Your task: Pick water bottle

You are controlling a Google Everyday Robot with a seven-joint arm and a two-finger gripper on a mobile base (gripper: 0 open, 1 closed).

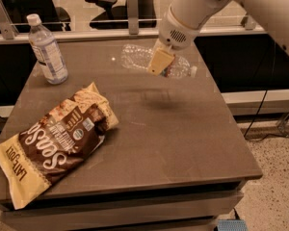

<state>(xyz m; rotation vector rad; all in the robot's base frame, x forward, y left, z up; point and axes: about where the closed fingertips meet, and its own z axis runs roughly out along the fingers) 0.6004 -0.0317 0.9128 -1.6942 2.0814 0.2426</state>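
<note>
Worktop: brown, as I view it.
Floor: speckled, beyond right edge.
Office chair: past far edge.
Gripper: above mid-table.

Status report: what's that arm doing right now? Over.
Gripper clamped on water bottle, held sideways above the table. Taller bottle and snack bag sit well apart from it, not in the way.
</note>
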